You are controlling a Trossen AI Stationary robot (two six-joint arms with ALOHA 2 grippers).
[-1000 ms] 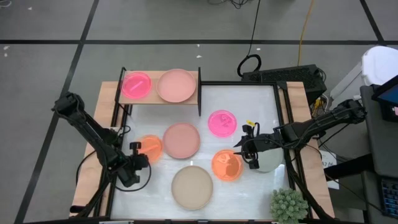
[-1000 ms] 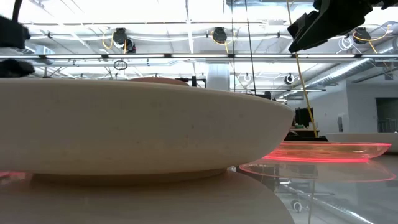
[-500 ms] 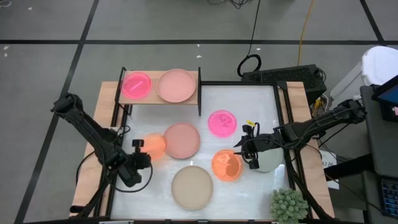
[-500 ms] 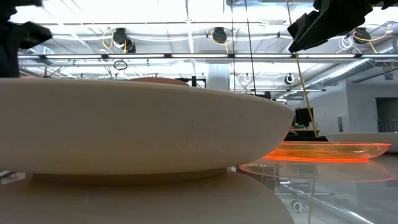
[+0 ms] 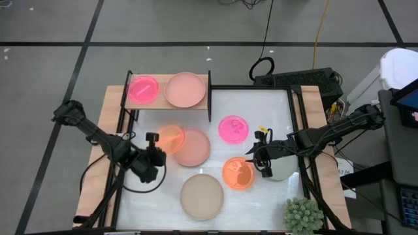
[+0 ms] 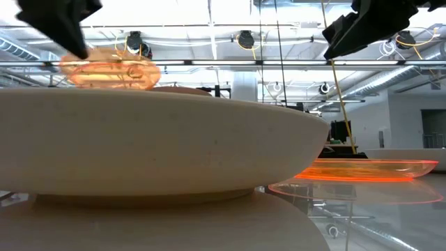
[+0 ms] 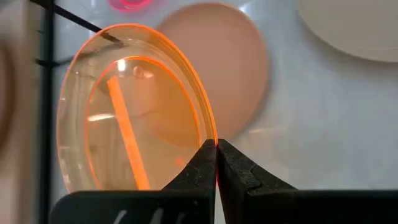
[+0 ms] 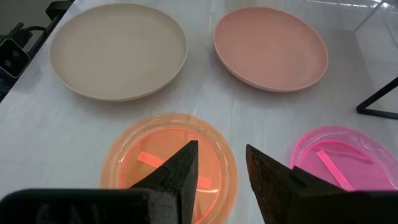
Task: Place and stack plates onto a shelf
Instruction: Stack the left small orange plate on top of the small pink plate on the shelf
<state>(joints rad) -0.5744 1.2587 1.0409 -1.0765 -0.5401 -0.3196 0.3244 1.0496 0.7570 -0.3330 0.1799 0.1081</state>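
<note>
From above: my left gripper (image 5: 157, 146) has a small orange plate (image 5: 171, 139) pinched by its rim and lifted off the white table (image 5: 261, 104), hanging over the left edge of the dusty-pink plate (image 5: 193, 147). So I'm in the carry step, plate in hand, bound for the shelf (image 5: 168, 103) at the far left corner. A neon pink plate (image 5: 143, 88) and a large pink plate (image 5: 185, 89) already sit side by side on it, so I reckon this one stacks on the small pink. The shelf's black post stands between me and that spot; I'll need height to clear the frame. My right gripper (image 5: 261, 160) waits just beside a second orange plate (image 5: 238, 173), with another pink plate (image 5: 232, 128) farther back, the beige plate (image 5: 202, 196) near the front and the green plant (image 5: 303, 215) in the corner.

Low view: the beige plate (image 6: 153, 146) fills the picture; the held orange plate (image 6: 110, 72) floats above its rim, clear of everything.

Left wrist: fingers (image 7: 239, 171) pressed tight on the orange rim, plate (image 7: 134, 112) tilted.

Right wrist: fingers (image 8: 180, 168) spread apart, hovering over the orange plate (image 8: 168, 158), holding nothing.
</note>
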